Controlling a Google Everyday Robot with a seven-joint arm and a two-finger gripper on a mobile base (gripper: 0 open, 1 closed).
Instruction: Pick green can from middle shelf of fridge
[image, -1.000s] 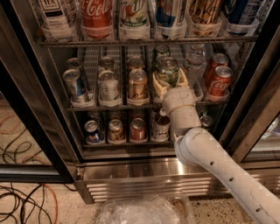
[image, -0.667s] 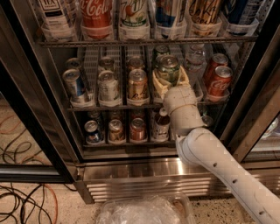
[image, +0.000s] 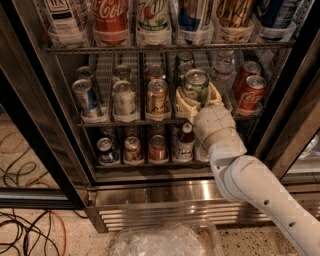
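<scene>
The green can, pale green with a silver top, is held up at the front of its lane on the middle shelf of the fridge. My gripper reaches in from the lower right on a white arm. Its cream fingers hug the can's lower half on both sides, shut on it. More cans sit behind it in the same lane.
A gold-tan can, a silver can and a blue can stand to the left, and red Coca-Cola cans to the right. Drink cans fill the rack above. Below are small cans and a brown bottle. A plastic-lined bin and floor cables lie below.
The gripper and the green can have shifted slightly to the right and toward the camera. The other cans have not moved.
</scene>
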